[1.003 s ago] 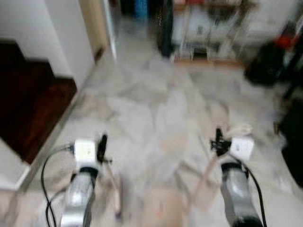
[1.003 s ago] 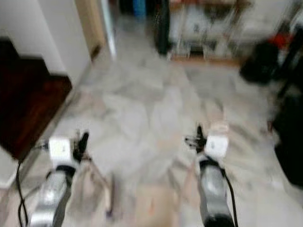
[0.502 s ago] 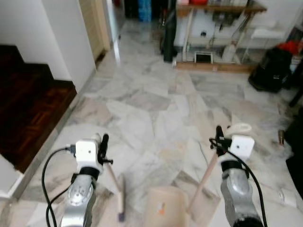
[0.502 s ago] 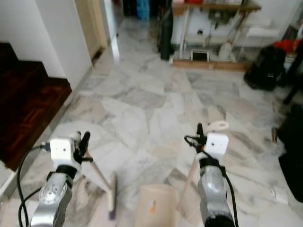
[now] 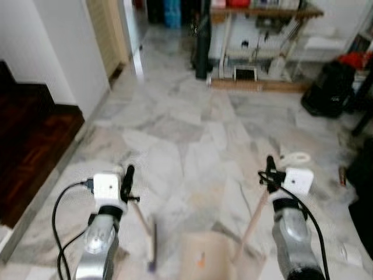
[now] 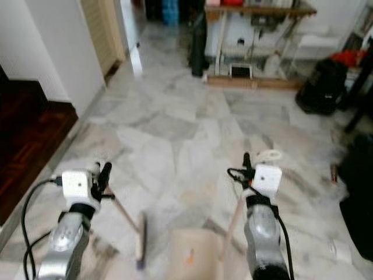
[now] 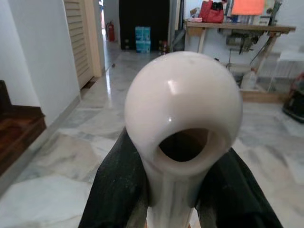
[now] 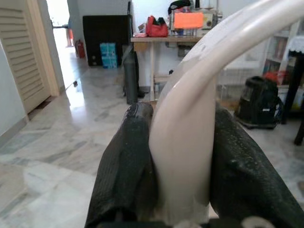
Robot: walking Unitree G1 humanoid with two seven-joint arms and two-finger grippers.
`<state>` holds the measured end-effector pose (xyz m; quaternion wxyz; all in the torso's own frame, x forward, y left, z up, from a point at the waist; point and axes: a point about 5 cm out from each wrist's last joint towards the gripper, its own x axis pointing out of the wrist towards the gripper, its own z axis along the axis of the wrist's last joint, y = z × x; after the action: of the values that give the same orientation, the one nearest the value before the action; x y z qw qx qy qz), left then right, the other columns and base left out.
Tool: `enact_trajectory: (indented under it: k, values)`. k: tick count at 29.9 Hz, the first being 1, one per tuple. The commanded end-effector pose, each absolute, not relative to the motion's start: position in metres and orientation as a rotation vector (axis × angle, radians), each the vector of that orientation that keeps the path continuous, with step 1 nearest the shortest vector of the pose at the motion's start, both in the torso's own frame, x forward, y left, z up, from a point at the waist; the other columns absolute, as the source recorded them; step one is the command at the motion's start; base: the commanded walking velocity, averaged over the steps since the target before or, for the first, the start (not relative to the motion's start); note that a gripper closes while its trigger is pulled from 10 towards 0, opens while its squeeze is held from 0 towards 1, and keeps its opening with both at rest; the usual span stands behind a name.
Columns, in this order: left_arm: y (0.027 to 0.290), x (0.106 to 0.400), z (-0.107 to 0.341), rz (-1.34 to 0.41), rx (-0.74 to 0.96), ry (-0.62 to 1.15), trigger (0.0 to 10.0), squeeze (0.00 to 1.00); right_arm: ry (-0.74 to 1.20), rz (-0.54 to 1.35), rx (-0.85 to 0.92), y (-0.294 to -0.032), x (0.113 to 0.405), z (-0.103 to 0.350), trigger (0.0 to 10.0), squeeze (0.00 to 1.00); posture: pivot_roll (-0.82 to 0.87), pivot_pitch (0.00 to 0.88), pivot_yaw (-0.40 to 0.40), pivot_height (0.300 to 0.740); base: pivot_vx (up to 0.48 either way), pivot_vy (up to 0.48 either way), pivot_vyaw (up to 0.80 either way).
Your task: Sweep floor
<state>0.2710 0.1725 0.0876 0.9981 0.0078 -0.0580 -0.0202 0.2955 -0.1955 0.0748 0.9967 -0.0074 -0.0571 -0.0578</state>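
My left gripper [image 5: 127,176] is shut on the cream handle of a small broom [image 5: 141,221]; its brush head [image 5: 152,249] hangs low over the marble floor. In the left wrist view the handle's rounded end [image 7: 183,104], with its hole, sits between the black fingers [image 7: 116,190]. My right gripper [image 5: 269,170] is shut on the long cream handle [image 5: 254,217] of a beige dustpan [image 5: 203,261], which sits low between the two arms. The handle's loop [image 5: 295,157] sticks out past the wrist. In the right wrist view the curved handle [image 8: 183,137] is clamped between the fingers [image 8: 128,166].
Dark wooden steps [image 5: 29,146] and a white wall [image 5: 58,52] lie to the left, with a louvred door [image 5: 105,29] beyond. A wooden table [image 5: 262,11] with clutter stands at the back. A black bag [image 5: 329,90] and another dark object [image 5: 364,192] are at the right.
The whole picture has shifted: the steps slid towards the left edge, so the camera moved. Both grippers keep the same hold on broom and dustpan.
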Motion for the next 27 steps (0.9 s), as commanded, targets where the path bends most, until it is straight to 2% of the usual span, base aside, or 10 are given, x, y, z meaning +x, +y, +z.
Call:
enact_trajectory:
  k: [1,27]
  values:
    - [0.1775,0.2735,0.0996,-0.032,0.043,-0.17,10.0,0.0,-0.16,-0.103,0.005,-0.1884,0.301,0.085,10.0,0.0,0.02,0.0,-0.027,0.74,0.304,0.0,0.0]
    - [0.1766,0.2732,0.0994,-0.028,0.042,-0.17,10.0,0.0,-0.163,-0.098,0.004,-0.1883,0.3011,0.0857,10.0,0.0,0.03,0.0,-0.029,0.74,0.301,0.0,0.0]
